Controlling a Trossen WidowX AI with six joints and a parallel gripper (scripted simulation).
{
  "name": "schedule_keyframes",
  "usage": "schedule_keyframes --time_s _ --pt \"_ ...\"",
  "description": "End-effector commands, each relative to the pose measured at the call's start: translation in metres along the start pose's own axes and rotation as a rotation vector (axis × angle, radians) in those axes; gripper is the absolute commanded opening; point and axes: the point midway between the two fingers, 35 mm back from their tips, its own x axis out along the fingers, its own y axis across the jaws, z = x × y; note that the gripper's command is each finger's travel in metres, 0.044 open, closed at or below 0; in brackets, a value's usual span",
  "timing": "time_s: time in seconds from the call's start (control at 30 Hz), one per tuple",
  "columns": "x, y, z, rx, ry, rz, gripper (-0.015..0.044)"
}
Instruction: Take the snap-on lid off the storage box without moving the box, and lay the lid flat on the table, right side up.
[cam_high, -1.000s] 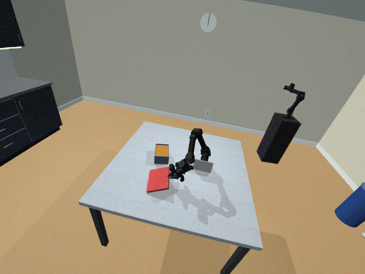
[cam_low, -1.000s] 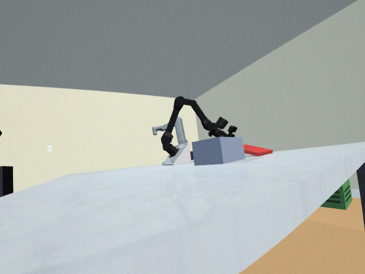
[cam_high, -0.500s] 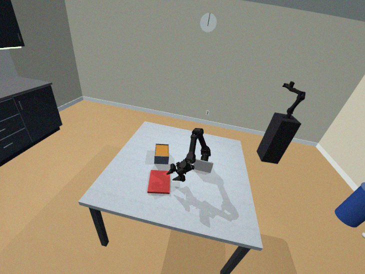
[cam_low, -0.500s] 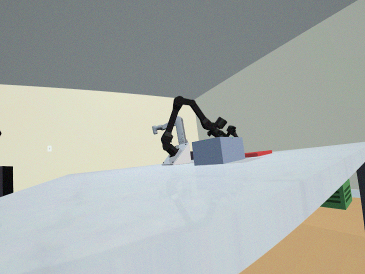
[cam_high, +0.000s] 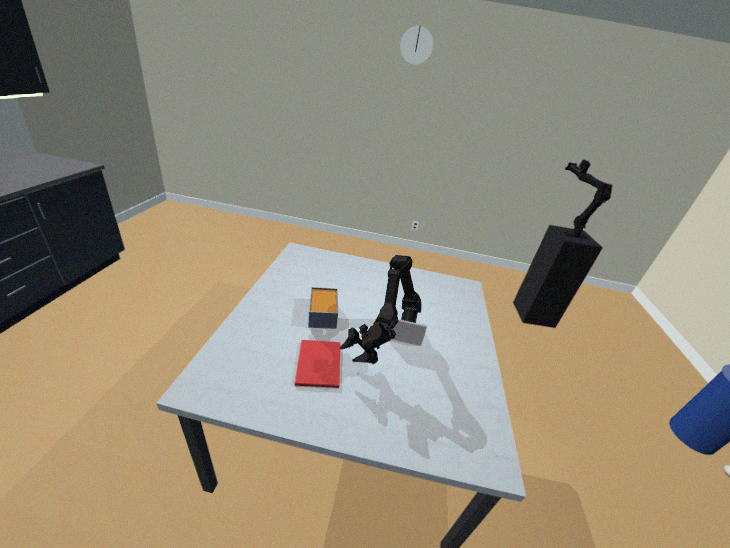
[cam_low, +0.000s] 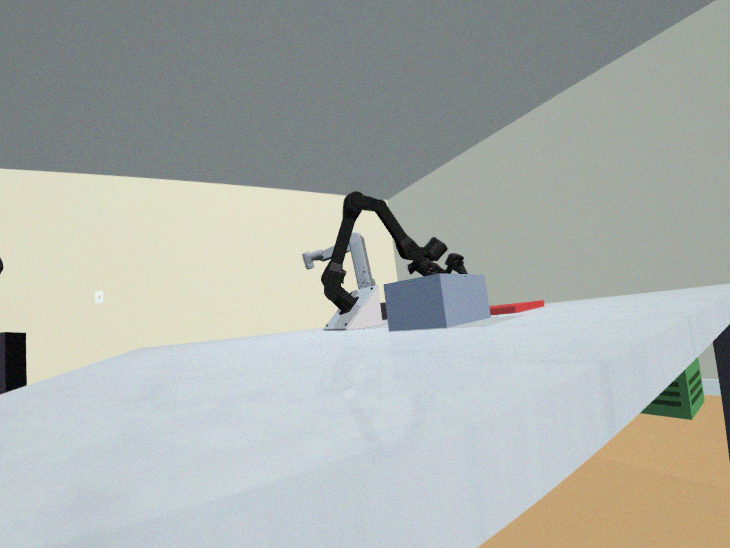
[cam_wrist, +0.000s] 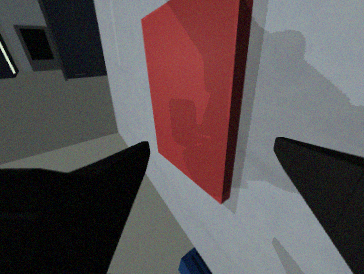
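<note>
From the top, we see the red lid (cam_high: 318, 363) lying flat on the gray bench (cam_high: 448, 424). Our hand (cam_high: 357, 346) sits just to the right of the lid's far corner, down low. The fingers are wide apart and hold nothing. The box (cam_high: 323, 307) stands just behind the lid, open, with orange inside. The lid's long side runs from the box toward the front edge of the bench. There is lots of bench to the right and front, so we think the hand can pull away that way without bumping the box.

From the side, the box (cam_low: 437, 301) hides most of our hand (cam_low: 443, 266). The lid (cam_low: 516, 306) shows as a thin red strip lying low on the bench (cam_low: 353, 401).

From the wrist, the lid (cam_wrist: 195, 95) lies ahead between our two dark fingers, not touching them. We think the job is almost done.
</note>
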Motion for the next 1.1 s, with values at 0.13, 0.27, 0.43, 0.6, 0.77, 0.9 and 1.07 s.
schedule_keyframes --time_s 0.13,0.27,0.43,0.6,0.77,0.9,1.07 --pt "-0.012 -0.013 0.002 -0.005 -0.005 -0.005 0.0440" --pt "-0.019 -0.019 0.002 -0.006 -0.005 -0.005 0.0440" --pt "-0.022 -0.016 0.000 -0.005 -0.004 -0.006 0.0440" --pt "-0.030 -0.009 -0.001 -0.005 -0.004 -0.006 0.0440" --pt "-0.039 -0.004 -0.001 -0.005 -0.004 -0.006 0.0440" --pt "-0.046 0.000 -0.001 -0.005 -0.003 -0.006 0.0440" --pt "-0.055 0.005 -0.001 -0.005 -0.003 -0.007 0.0440"
